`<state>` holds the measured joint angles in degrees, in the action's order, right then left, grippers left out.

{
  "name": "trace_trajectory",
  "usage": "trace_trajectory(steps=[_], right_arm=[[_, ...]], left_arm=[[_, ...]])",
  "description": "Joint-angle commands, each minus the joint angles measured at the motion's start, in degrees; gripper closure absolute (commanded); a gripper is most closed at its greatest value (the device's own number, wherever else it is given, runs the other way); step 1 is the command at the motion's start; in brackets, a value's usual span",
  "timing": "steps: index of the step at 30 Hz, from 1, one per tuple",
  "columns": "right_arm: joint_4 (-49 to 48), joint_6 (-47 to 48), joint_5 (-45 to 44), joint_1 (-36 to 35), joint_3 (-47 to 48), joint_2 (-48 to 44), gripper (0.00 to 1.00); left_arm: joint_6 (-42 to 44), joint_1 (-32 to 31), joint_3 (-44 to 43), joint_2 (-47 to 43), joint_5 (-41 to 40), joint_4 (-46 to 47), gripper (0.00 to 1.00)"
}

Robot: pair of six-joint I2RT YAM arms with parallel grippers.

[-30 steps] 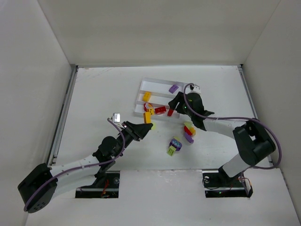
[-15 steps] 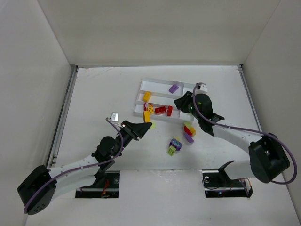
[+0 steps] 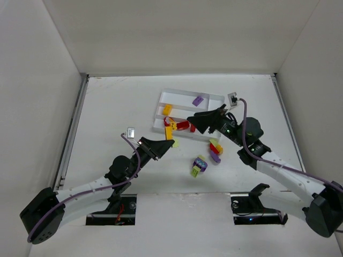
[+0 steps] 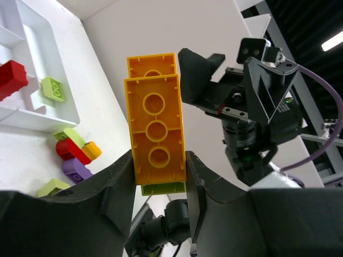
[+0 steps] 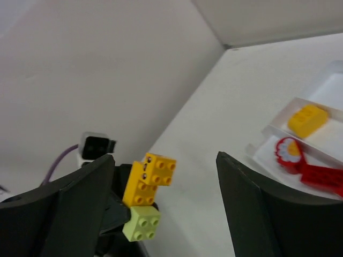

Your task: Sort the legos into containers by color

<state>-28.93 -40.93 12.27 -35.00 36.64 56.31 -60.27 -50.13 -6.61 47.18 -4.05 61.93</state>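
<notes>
Watch it: left end effector [image 4: 157, 166] clamps a yellow-orange stack [image 4: 154, 115] with 1 lime brick [image 5: 141, 223] stuck on; right end effector [image 3: 198, 122] gapes wide, empty. Dropped whole into the tray [image 3: 179, 99], colors could mix.

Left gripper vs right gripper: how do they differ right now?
Left gripper is shut on a yellow-orange and lime lego stack; right gripper is open and empty. Left gripper sits just off the near edge of the white tray; right gripper hangs over the tray, by the red legos. Shared: both point toward each other across that edge.
</notes>
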Motion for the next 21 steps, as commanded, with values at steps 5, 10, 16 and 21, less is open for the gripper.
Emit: trace_trajectory(steps=[5, 10, 16, 21], right_arm=[[-17.03, -9.60, 14.09, -1.25, -0.08, 8.89, 0.11], [-19.58, -11.80, 16.81, -1.86, 0.53, 12.59, 0.06], [-25.47, -15.49, 18.66, -3.27, 1.76, 17.24, 0.09], [-28.90, -17.52, 18.75, -3.97, 2.47, 20.58, 0.14]], left_arm=[[-4.68, 0.34, 0.98, -3.23, 2.30, 8.47, 0.84], [-5.73, 0.25, 1.51, -4.11, 2.47, 8.47, 0.84], [-5.47, -0.71, 1.43, -2.27, 2.56, 10.57, 0.84], [-5.30, -0.71, 1.07, -1.48, 2.82, 11.02, 0.84]])
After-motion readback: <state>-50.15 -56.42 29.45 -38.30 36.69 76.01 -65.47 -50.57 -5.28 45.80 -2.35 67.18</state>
